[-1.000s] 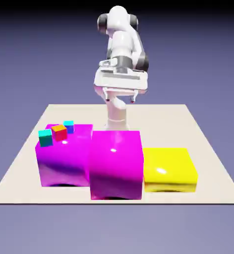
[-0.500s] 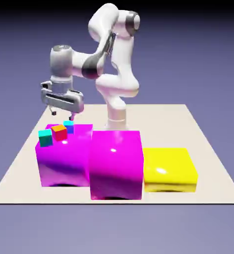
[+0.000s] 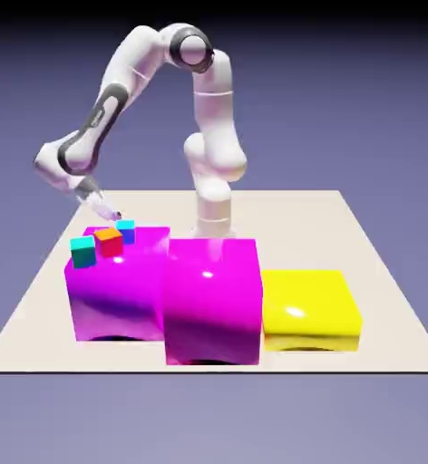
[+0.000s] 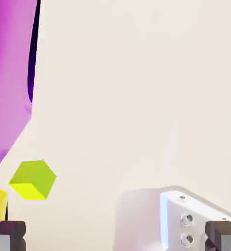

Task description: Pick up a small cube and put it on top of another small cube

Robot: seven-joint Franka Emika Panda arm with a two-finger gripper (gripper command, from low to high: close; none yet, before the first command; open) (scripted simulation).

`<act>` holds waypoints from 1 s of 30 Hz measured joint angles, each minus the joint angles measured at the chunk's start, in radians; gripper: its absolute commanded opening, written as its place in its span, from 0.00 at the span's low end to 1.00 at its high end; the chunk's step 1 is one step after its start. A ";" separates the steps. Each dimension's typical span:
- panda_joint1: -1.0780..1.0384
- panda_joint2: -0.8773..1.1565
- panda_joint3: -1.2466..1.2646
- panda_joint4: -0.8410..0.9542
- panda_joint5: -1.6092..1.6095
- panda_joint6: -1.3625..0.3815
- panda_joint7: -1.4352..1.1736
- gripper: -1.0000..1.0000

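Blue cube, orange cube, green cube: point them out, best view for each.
Blue cube [image 3: 125, 233]: exterior view, front face.
Orange cube [image 3: 110, 245]: exterior view, front face.
Green cube [image 4: 34, 172]: hand view, upper face.

In the exterior view the white arm [image 3: 141, 68] arches from the upper middle toward the left, its hand slanting down to the right at left of centre, while the hand view shows the open gripper [image 4: 115, 238], fingertips wide apart in the bottom corners.
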 measured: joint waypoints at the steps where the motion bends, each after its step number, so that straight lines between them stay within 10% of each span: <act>1: -0.033 0.036 -0.018 -0.019 0.040 -0.007 -0.024 0.50; 30: 0.236 0.467 0.146 -0.422 1.244 0.075 -0.173 0.50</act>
